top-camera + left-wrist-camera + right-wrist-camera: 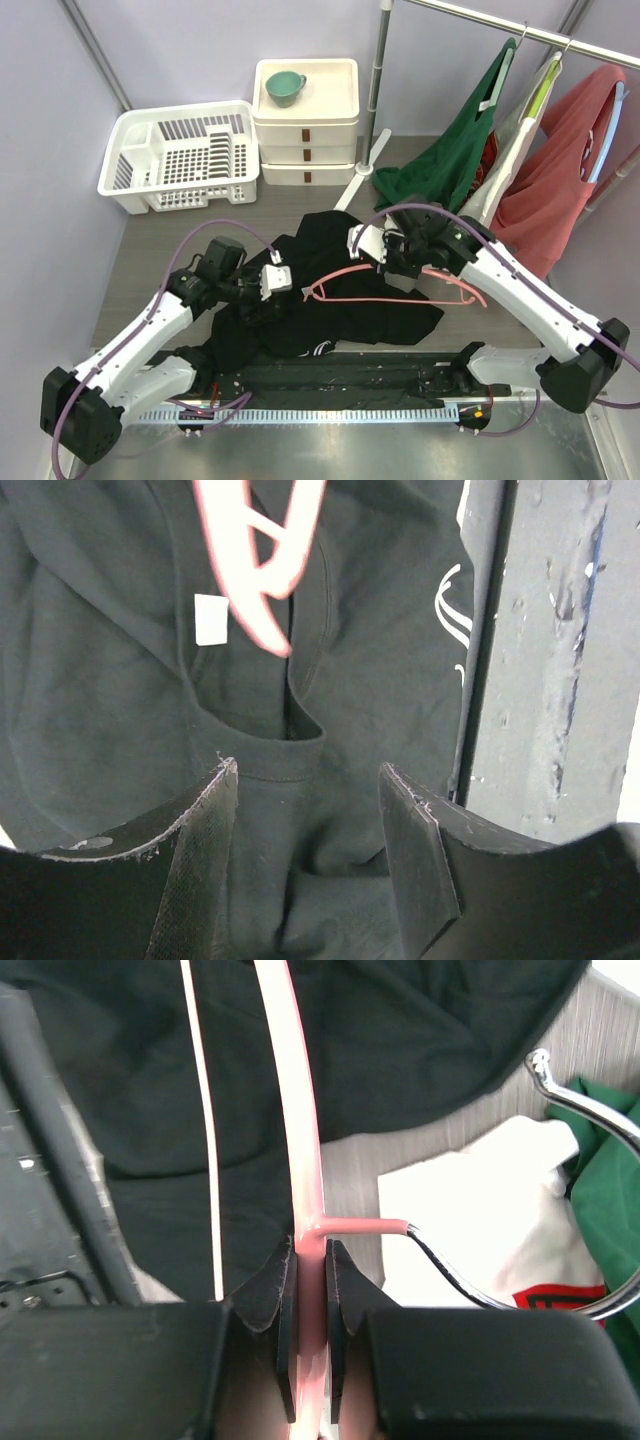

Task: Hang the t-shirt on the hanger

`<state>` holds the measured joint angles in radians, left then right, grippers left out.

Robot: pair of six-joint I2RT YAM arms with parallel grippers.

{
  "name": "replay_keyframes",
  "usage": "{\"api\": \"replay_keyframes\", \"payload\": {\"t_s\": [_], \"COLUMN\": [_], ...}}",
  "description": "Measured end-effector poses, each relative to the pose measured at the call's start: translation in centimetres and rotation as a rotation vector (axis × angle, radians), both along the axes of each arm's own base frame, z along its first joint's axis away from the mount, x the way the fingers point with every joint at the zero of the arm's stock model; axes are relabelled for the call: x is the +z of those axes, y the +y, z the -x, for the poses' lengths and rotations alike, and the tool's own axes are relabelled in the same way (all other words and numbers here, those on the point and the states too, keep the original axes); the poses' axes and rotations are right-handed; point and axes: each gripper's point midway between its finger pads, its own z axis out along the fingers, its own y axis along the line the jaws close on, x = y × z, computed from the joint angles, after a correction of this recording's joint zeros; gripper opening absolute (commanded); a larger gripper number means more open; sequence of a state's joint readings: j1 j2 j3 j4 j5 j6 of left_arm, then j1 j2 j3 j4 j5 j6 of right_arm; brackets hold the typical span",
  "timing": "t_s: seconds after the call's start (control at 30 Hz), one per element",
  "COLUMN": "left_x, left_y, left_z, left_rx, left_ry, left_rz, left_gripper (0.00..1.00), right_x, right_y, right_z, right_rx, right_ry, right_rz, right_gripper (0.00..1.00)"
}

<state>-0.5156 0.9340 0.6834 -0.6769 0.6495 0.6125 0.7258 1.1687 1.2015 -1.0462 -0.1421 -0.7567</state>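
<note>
Top external: large black soft fabric t-shirt (pixel 330 305) lies crumpled on the bench (pixel 130 260), centre, just ahead of the arm bases. Thin pink plastic hanger (pixel 400 299) sits over the shirt's right half.

Right wrist: I see the right jaws pressed together on the hanger's pink bar (pixel 290 1090). They pinch it at the neck where the curved metal hook (pixel 541 1064) branches off. The hook reaches out over white and green cloth.

Left wrist: left jaws spread, the shirt's collar (pixel 300 750) below the gap. I cannot tell whether the fingertips (pixel 210 810) touch fabric. White neck label (pixel 210 620) inside the collar, blurred pink hanger arm above it, white print (pixel 450 605) near the shirt's edge.

Back of bench: white dish rack (pixel 180 155), and a white drawer unit (pixel 305 130) with a green cup (pixel 285 88) on top. Dark green garment (pixel 460 150) and salmon-red garment (pixel 560 170) hang on the rail at right.
</note>
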Motion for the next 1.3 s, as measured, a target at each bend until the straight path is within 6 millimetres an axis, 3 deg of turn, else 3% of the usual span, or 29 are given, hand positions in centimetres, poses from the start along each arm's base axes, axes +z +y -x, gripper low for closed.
{"api": "replay_keyframes", "payload": {"t_s": [0.17, 0.37, 0.57, 0.63, 0.67, 0.87, 0.97, 1.1, 1.13, 1.17, 1.2, 1.27, 1.3], "left_x": [-2.0, -4.1, -4.6, -4.8, -5.1, -6.2, -6.1, -5.7, -5.6, -5.4, -5.2, -4.8, -4.6], "left_y": [0.4, 0.8, 0.3, 0.2, 0.1, 0.2, 0.2, 0.1, 0.1, 0.1, 0.1, 0.2, 0.2], "left_z": [0.3, -0.7, -2.2, -2.5, -2.6, -2.9, -3.3, -3.7, -3.8, -3.8, -3.8, -4.0, -4.0], "left_rx": [-0.015, 0.019, 0.019, 0.01, 0.003, -0.019, -0.028, -0.032, -0.033, -0.035, -0.036, -0.036, -0.039], "left_ry": [0.019, 0.08, 0.051, 0.04, 0.036, 0.043, 0.027, 0.006, 0.0, -0.007, -0.014, -0.038, -0.049], "left_rz": [-0.023, -0.043, -0.035, -0.037, -0.041, -0.07, -0.075, -0.074, -0.073, -0.071, -0.07, -0.067, -0.066], "left_gripper": [0.57, 0.59, 0.61, 0.53, 0.42, 0.09, 0.0, 0.0, 0.04, 0.28, 0.39, 0.57, 0.6], "right_x": [-0.8, 0.2, -0.2, -0.3, -0.4, -0.8, -1.2, -1.7, -1.8, -1.9, -2.0, -2.1, -2.1], "right_y": [0.3, 1.8, 2.2, 2.3, 2.3, 3.0, 3.0, 3.1, 3.1, 3.1, 3.2, 3.2, 3.2], "right_z": [-2.1, -2.2, -2.2, -2.3, -2.4, -3.1, -3.2, -3.4, -3.4, -3.5, -3.5, -3.6, -3.6], "right_rx": [-0.011, 0.047, 0.082, 0.09, 0.094, 0.102, 0.106, 0.112, 0.114, 0.114, 0.114, 0.114, 0.114], "right_ry": [0.022, 0.015, 0.027, 0.024, 0.022, 0.01, 0.011, 0.014, 0.014, 0.015, 0.015, 0.013, 0.012], "right_rz": [-0.007, -0.066, -0.064, -0.061, -0.061, -0.07, -0.066, -0.059, -0.057, -0.055, -0.055, -0.056, -0.057], "right_gripper": [0.01, 0.01, 0.01, 0.01, 0.01, 0.01, 0.01, 0.01, 0.01, 0.01, 0.01, 0.01, 0.01]}}
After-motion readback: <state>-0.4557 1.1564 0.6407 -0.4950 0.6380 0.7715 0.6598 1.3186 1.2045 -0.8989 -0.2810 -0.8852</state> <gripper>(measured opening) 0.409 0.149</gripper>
